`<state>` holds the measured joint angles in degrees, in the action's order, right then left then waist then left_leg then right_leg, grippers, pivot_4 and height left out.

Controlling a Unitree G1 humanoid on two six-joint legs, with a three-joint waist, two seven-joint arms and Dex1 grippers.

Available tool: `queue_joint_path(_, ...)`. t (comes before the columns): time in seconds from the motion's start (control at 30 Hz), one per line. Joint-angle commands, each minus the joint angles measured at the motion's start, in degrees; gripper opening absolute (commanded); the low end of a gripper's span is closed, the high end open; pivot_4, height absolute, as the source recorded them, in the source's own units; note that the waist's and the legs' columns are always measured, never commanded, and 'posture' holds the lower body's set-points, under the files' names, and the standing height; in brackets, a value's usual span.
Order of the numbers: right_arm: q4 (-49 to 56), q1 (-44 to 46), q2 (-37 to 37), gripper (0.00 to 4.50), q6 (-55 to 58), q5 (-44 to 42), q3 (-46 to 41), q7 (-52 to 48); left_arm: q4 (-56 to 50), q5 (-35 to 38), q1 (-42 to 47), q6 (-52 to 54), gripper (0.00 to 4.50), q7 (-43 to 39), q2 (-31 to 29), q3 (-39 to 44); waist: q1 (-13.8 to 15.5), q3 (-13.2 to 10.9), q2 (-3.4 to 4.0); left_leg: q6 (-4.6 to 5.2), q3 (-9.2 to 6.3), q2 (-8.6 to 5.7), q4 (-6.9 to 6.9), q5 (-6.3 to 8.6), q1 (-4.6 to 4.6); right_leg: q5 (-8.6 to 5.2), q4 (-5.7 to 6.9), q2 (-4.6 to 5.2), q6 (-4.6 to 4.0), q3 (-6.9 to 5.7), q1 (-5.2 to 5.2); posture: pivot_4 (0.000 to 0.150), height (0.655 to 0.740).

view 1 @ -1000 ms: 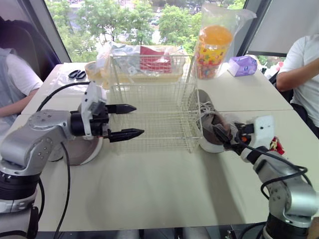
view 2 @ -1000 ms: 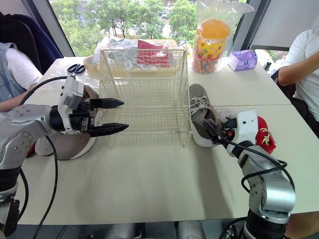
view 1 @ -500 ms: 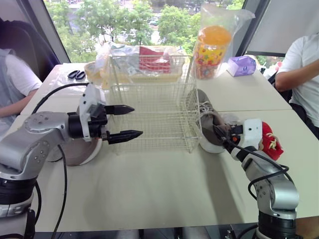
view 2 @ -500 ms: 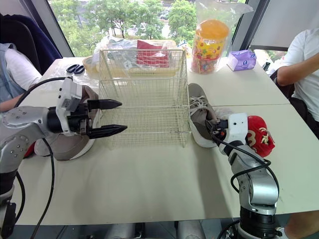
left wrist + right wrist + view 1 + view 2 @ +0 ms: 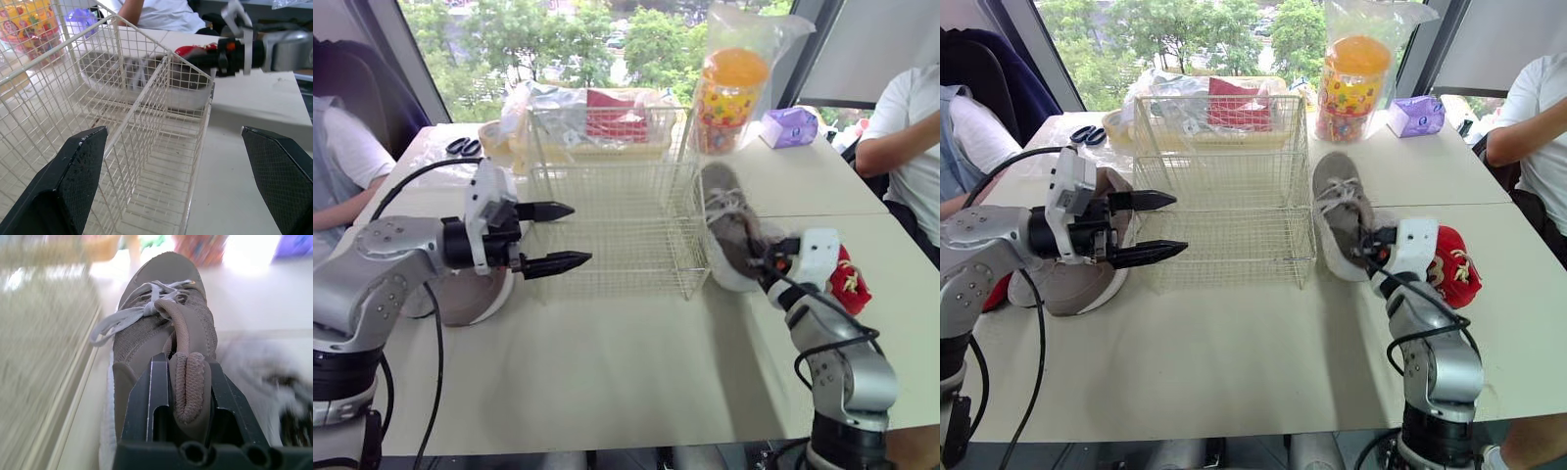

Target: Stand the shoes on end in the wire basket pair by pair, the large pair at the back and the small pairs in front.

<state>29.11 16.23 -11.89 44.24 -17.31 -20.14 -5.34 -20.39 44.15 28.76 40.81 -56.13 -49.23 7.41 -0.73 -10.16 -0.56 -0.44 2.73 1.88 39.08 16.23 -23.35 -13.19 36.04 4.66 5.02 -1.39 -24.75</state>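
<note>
right gripper (image 5: 1372, 253) clamped on grey shoe (image 5: 1337, 206) heel, 3 o'clock of wire basket (image 5: 1224, 235); left gripper (image 5: 1163, 227) spread, 9 o'clock. step: loading large shoe. next: clear rim, stand at 12 o'clock end.

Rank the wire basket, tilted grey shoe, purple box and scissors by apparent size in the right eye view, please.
wire basket
tilted grey shoe
purple box
scissors
The last two sit farthest back, so look smaller.

Head stereo pair down over table (image 5: 607, 372), left wrist into basket (image 5: 142, 94), right wrist close on shoe (image 5: 166, 333)
</note>
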Motion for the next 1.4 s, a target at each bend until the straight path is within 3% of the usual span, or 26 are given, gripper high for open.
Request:
queue_joint_path(0.03,7.23,6.71,-2.66,0.17,-1.82,-1.5,-4.19,2.95,0.52,0.0,2.27,-0.38,4.5,-0.24,0.28,0.35,0.08,-0.02,0.03,0.0,0.02,0.0,-0.01,0.0,-0.02,0.0,0.0,-0.02,0.0,-0.01,-0.03,0.15,0.74)
queue_joint_path(0.2,11.04,13.71,-8.4,0.17,1.73,-4.84,-5.0,1.72,4.49,2.74,6.56,2.6,4.5,1.44,2.8,1.63,0.02,-0.02,0.03,0.01,-0.06,0.01,-0.2,0.01,-0.05,0.06,0.03,-0.05,0.29,-0.14,-0.06,0.15,0.74)
queue_joint_path(0.37,11.11,19.08,-22.72,0.17,-0.55,-7.43,-3.11,-9.48,13.47,3.8,13.64,5.56,4.5,1.24,2.62,3.23,0.01,-0.08,0.11,0.02,-0.02,-0.03,-0.19,0.01,-0.07,0.05,-0.01,-0.02,0.29,-0.12,-0.07,0.15,0.74)
queue_joint_path(0.5,7.76,21.95,-33.72,0.17,-11.54,-5.77,1.69,-22.83,25.52,2.69,21.84,6.39,4.5,-1.79,0.62,4.11,-0.17,-0.15,0.04,0.05,-0.05,-0.02,-0.24,0.03,-0.05,-0.04,-0.03,-0.07,0.17,-0.15,-0.07,0.15,0.74)
queue_joint_path(0.63,2.61,21.9,-39.15,0.17,-28.14,-2.21,6.05,-35.38,35.02,-0.51,28.06,4.89,4.5,-6.0,-1.42,2.72,-0.27,-0.23,-0.03,0.06,-0.05,-0.02,-0.24,0.03,-0.04,0.05,-0.04,-0.1,0.34,-0.13,-0.08,0.15,0.74)
queue_joint_path(0.93,-12.5,24.59,-38.81,0.17,-58.45,6.18,13.4,-46.67,37.97,-0.22,31.51,7.06,4.5,-11.1,-1.54,4.39,-0.04,-0.52,-0.44,0.05,0.04,-0.03,-0.01,0.03,-0.11,0.05,-0.05,0.01,0.4,-0.12,-0.01,0.15,0.74)
queue_joint_path(1.13,-18.23,27.99,-37.42,0.17,-70.72,8.19,15.96,-48.52,34.89,0.65,29.45,9.97,4.5,-12.04,-1.15,3.99,-0.05,-0.55,-0.42,0.04,0.02,0.0,-0.04,0.02,-0.1,0.05,0.04,0.0,0.42,-0.14,-0.06,0.15,0.74)
queue_joint_path(1.3,-19.35,29.6,-37.37,0.17,-74.16,7.53,17.03,-49.44,33.12,-0.17,28.1,10.18,4.5,-12.6,-0.58,2.52,-0.03,-0.56,-0.4,0.03,0.02,0.0,-0.02,0.01,-0.09,0.05,0.07,0.0,0.41,-0.14,-0.06,0.15,0.74)
queue_joint_path(1.4,-19.4,31.0,-37.33,0.17,-74.56,7.3,17.54,-49.38,32.79,-1.4,27.59,9.71,3.72,-12.76,-0.24,1.18,0.01,-0.57,-0.4,0.01,0.02,0.0,-0.01,0.0,-0.09,0.05,0.08,0.0,0.41,-0.14,-0.05,0.15,0.74)
